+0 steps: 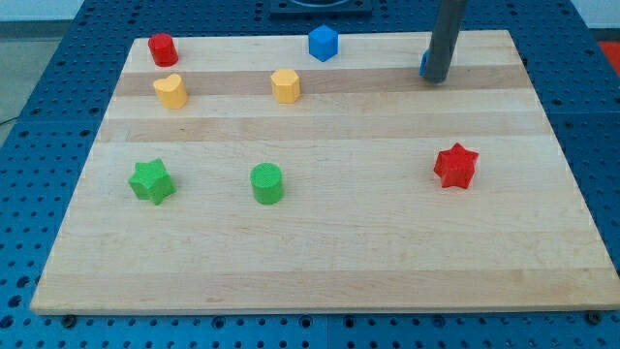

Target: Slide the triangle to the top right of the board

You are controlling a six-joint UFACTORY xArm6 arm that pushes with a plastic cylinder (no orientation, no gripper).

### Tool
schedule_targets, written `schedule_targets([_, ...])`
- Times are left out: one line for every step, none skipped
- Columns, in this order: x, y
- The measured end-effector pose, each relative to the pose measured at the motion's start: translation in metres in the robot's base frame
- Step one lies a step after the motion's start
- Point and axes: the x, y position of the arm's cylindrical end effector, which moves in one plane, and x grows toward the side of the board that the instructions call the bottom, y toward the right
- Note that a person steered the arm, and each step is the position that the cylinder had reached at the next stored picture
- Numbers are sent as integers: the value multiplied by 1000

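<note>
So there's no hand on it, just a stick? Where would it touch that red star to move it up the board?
No gripping, only pushing. I'd set my tip against the red star's edge facing the view's bottom, centred between two points, and push toward the view's top. Off-centre contact would probably spin it. My tip now sits well above it, beside a mostly hidden blue block.

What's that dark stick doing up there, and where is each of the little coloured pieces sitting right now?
my tip: down on the board near the view's top right, against a blue block.
blue block behind the rod: mostly hidden, shape unclear.
blue cube: top edge, alone.
red cylinder: top left corner.
yellow heart: below the red cylinder.
yellow hexagon: upper middle.
green star: left.
green cylinder: right of green star.
red star: right side.
</note>
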Motion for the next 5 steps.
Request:
schedule_targets([12,-24])
schedule_targets([-13,-18])
schedule_targets([-47,1])
schedule_targets([-42,5])
schedule_targets([-8,2])
